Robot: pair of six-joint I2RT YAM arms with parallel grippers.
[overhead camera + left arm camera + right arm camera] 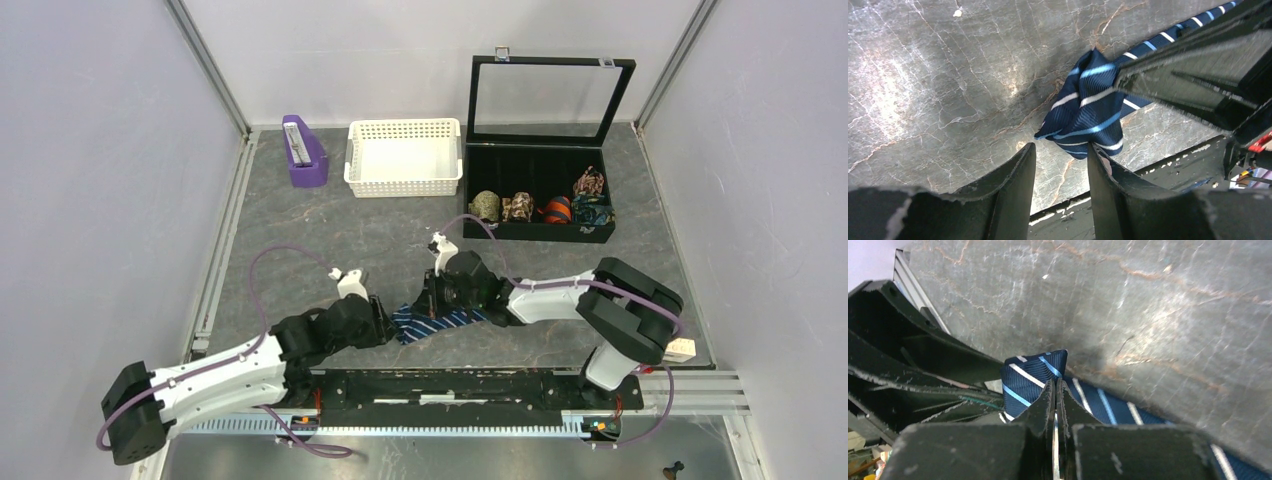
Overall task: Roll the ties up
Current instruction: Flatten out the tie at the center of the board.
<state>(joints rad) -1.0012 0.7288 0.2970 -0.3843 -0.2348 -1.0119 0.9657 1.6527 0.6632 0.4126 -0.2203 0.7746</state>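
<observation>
Hovering low over a grey marbled counter [330, 215] veined in rust and white, I hold my left pincer [1060, 150] with its fingers apart. The bunched end of the navy striped necktie [1088, 110] lies just beyond their tips and brushes the right-hand finger. My right pincer [1055, 385] has its fingers drawn together, and they appear to be clamped on a fold of the necktie, though the grip point itself is hidden from me. The pointed, doubled-over end sticks out past the tips, and the flat strip trails back beneath my wrist.

From above, the necktie lies near the front edge of the counter, between my two pincers and just behind the black rail [450, 385] where my bases are bolted.

Pale walls [100, 150] framed with aluminium posts [210, 65] close in three sides. Along the back stand a purple metronome [305, 155], a white basket [403, 188] and a black case [535, 160] with its glass lid raised. Several rolled ties [520, 208] sit in the case's front row.
</observation>
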